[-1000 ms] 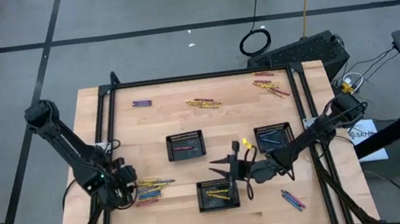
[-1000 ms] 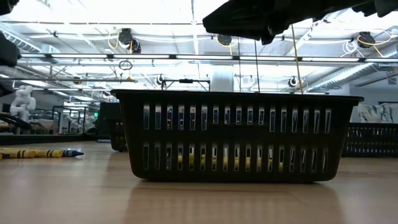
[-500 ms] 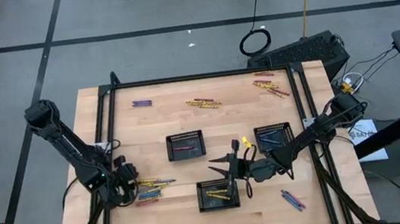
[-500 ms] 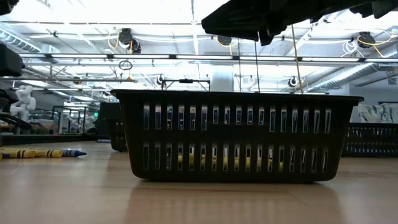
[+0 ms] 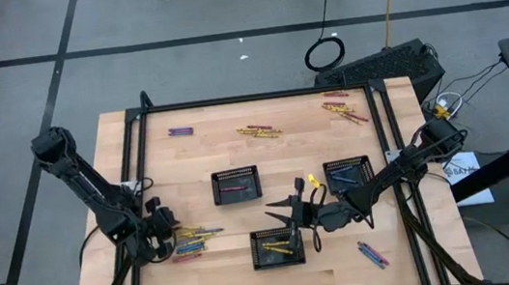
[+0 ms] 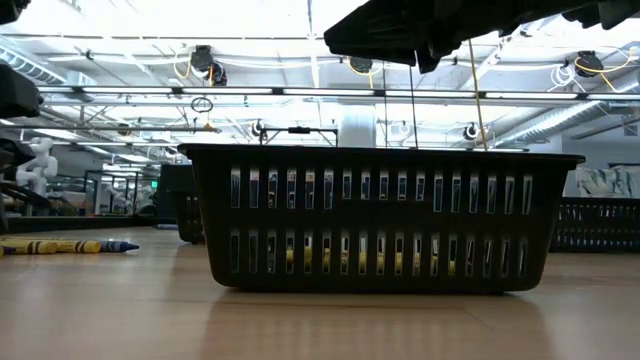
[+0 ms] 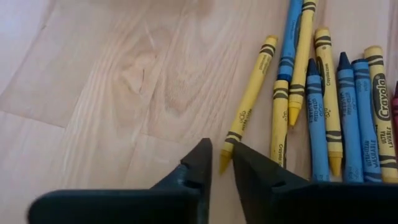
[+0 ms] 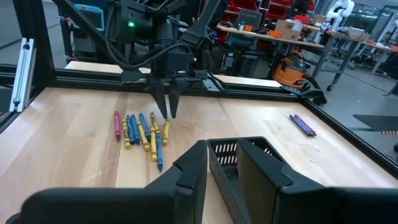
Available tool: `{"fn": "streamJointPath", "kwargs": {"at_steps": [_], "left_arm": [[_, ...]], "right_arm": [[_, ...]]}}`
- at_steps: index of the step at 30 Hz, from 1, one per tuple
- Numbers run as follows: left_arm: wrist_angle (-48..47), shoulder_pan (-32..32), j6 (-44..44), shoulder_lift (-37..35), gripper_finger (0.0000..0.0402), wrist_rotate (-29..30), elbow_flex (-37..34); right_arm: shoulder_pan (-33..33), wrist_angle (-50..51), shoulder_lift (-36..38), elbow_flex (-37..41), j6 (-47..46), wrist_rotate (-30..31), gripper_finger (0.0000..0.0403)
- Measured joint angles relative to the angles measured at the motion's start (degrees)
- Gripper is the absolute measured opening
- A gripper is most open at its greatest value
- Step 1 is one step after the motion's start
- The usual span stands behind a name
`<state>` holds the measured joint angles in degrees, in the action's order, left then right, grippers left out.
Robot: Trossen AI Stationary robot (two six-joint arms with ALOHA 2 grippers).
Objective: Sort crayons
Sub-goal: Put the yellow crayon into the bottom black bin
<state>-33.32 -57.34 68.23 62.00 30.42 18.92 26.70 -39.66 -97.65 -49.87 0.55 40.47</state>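
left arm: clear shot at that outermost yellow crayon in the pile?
Probably yes. The left claw is right at the tip of the yellow crayon, which lies angled away from the other crayons, with bare table on its free side.

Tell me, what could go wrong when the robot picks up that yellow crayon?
1. The left gripper is at only the pointed tip of the yellow wax crayon, so the crayon might slip or swing when lifted.
2. The row of yellow and blue crayons lies right beside it, so the neighbours could get nudged.
3. The right gripper waits close to the black mesh tray that holds yellow crayons, so the arms might crowd each other there.
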Motion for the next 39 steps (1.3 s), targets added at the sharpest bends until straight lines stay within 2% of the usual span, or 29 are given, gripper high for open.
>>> {"fn": "streamJointPath", "kwargs": {"at_steps": [4,8,22,30,39], "left_arm": [[0.0,0.0,0.0,0.0,0.0035,0.5,0.0],[0.0,0.0,-0.1,0.0,0.0035,1.4,0.0],[1.8,0.0,-3.2,0.0,0.0106,0.8,0.0],[2.6,2.5,-8.7,0.0,0.0090,-0.6,0.0],[5.6,6.5,-15.8,1.0,0.0079,-6.4,0.0]], "right_arm": [[0.0,0.0,0.0,0.0,0.1,0.0,0.0073],[0.0,0.0,0.0,0.0,0.2,0.0,0.0073],[-0.5,0.0,0.0,0.0,0.6,0.0,0.0073],[-0.5,0.0,0.0,0.0,0.6,0.0,0.0073],[-0.5,0.0,0.0,0.0,0.8,0.0,0.0073]]}}
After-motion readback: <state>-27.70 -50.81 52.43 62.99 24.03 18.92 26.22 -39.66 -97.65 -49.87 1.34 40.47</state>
